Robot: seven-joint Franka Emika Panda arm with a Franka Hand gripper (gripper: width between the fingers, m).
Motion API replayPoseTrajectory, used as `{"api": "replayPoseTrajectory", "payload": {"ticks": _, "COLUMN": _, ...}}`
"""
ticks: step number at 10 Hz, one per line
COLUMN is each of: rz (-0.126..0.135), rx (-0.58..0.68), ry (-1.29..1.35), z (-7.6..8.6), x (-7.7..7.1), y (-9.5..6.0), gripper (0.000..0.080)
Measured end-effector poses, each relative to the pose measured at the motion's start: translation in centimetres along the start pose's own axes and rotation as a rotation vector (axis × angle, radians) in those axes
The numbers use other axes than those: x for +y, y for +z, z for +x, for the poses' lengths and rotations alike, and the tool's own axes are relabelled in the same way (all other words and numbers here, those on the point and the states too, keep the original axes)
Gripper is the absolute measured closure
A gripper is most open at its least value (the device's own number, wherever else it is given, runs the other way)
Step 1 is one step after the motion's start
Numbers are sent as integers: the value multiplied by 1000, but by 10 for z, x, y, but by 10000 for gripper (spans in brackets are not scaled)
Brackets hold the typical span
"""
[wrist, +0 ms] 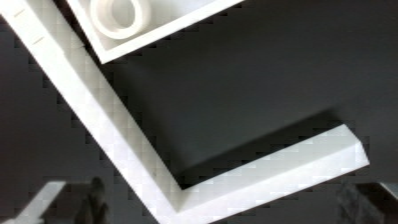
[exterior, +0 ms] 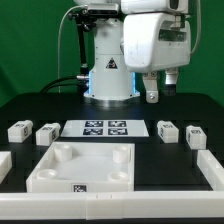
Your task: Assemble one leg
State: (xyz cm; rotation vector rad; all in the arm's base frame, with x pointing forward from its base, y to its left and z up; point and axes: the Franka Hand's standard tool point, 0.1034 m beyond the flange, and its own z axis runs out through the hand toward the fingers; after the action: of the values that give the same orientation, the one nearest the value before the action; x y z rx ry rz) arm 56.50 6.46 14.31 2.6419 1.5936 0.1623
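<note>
Exterior view's left: first leg (exterior: 18,130) and second leg (exterior: 46,132) sit loose on the black bench (exterior: 150,160). Chunky white plastic, tagged faces. Marker board (exterior: 105,128) lies flat mid-row. Tabletop panel (exterior: 85,165) in front, round sockets up, presumably to take legs. Third leg (exterior: 167,130) and fourth leg (exterior: 194,134) further right. End effector (exterior: 160,90) hangs in front of those two, fingers spread, empty. White L-rail (wrist: 125,130) is likely a corner stop.

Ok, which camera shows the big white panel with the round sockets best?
The exterior view: the whole panel shows, with its corner sockets. The wrist view catches only one corner, with one round socket.
</note>
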Motion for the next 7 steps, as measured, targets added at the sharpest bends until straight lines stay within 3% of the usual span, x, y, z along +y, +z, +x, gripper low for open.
{"api": "replayPoseTrajectory", "payload": {"ticks": 3, "rz": 1, "rx": 1, "ry": 1, "z": 1, "x": 3, "y": 2, "gripper": 149}}
{"api": "replayPoseTrajectory", "payload": {"ticks": 7, "rz": -8, "rx": 12, "ry": 6, "z": 10, "x": 18, "y": 6, "gripper": 149}}
